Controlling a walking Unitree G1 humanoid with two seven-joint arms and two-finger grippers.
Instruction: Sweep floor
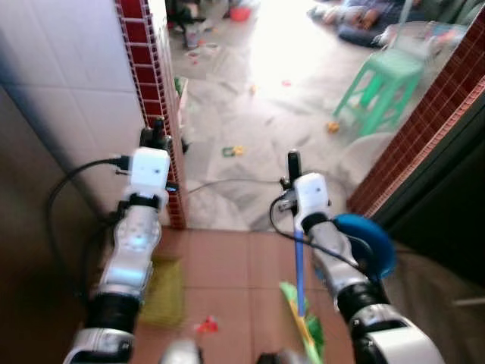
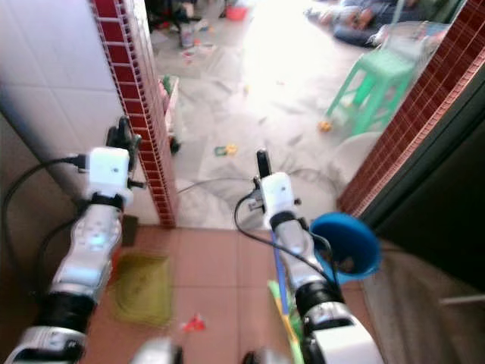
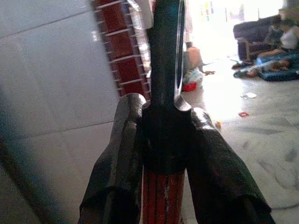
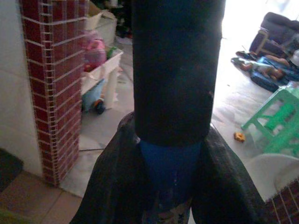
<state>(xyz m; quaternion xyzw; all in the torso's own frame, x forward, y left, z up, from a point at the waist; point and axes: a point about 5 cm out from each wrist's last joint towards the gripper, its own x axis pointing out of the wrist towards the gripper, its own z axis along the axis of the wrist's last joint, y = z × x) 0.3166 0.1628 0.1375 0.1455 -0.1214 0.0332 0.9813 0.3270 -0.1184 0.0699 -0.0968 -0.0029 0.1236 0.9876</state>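
My left gripper [image 1: 155,136] is shut on a handle with a black top [image 3: 166,70] and a red shaft [image 3: 161,196], held upright beside the brick pillar. A yellowish-green blurred head [image 1: 163,292] lies on the brown tiles below that arm. My right gripper [image 1: 293,163] is shut on a blue handle [image 1: 299,265] with a black grip [image 4: 175,70]. This handle runs down to a green head [image 1: 303,318] near my feet. A red scrap [image 1: 206,326] lies on the brown tiles. Small bits of litter [image 1: 233,151] are scattered on the grey floor ahead.
A red brick pillar [image 1: 155,91] and white tiled wall stand at the left. A brick wall [image 1: 424,129] closes the right. A blue round container [image 1: 371,243] sits by my right arm. A green stool [image 1: 383,83] stands ahead right. People lie on a mat [image 1: 364,15] at the back.
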